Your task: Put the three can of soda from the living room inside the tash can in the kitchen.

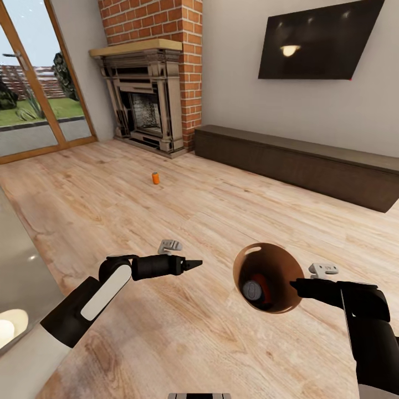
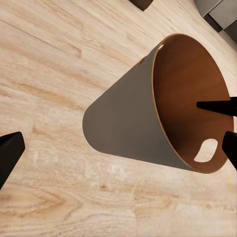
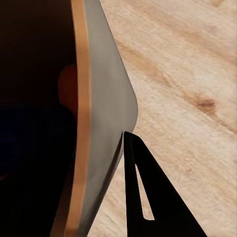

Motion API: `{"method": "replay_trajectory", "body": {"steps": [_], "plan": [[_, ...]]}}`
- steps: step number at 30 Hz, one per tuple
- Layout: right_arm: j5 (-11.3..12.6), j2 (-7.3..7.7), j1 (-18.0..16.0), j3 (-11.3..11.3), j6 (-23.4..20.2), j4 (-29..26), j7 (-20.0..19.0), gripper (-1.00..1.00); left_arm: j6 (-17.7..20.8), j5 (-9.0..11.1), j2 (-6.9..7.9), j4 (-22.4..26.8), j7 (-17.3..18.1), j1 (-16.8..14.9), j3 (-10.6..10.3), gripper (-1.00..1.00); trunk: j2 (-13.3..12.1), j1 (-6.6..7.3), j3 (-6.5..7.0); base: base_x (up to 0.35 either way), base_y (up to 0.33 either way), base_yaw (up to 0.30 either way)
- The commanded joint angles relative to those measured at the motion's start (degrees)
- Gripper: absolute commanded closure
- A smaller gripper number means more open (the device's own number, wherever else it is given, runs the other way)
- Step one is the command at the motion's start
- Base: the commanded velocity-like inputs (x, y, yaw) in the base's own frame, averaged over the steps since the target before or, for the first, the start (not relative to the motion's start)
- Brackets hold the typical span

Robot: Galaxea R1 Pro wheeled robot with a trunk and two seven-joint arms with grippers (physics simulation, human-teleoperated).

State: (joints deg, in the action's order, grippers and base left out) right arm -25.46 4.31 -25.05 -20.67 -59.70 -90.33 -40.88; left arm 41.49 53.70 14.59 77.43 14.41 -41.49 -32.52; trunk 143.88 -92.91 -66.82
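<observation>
A: Status? Right gripper [image 1: 292,286] is clamped on the tash can [image 1: 277,266] rim, carried over the living room floor; left gripper [image 1: 194,264] looks empty, jaws parted.

B: Cans: two look to be in the bin (dark one [image 1: 252,290], orange behind), one orange can [image 1: 156,178] far left by the fireplace [image 1: 145,105]. Next: drive there, left arm picks.

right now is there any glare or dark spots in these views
Head view: a lamp reflects as a bright patch on the wall TV, and the floor is evenly lit. Right wrist view: the inside of the trash can is nearly black, hiding its contents. Left wrist view: sharp, no glare.
</observation>
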Motion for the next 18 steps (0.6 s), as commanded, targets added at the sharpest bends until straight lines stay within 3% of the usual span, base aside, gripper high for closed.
{"method": "replay_trajectory", "body": {"steps": [1, 18], "plan": [[1.20, 0.00, -0.01, 0.02, -0.30, -0.02, -0.08, 1.00, 0.00, 0.00, 0.00, 0.00, 0.00, 0.00, 0.00, -1.00, 0.00, 0.01, 0.01, 0.000, 0.000, 0.000], [1.20, -0.09, 0.00, 0.09, -0.30, -0.02, -0.08, 1.00, -0.04, -0.02, -0.10, -0.04, 0.00, 0.00, 0.00, -1.00, 0.00, 0.01, 0.07, 0.000, 0.000, -0.010]]}}
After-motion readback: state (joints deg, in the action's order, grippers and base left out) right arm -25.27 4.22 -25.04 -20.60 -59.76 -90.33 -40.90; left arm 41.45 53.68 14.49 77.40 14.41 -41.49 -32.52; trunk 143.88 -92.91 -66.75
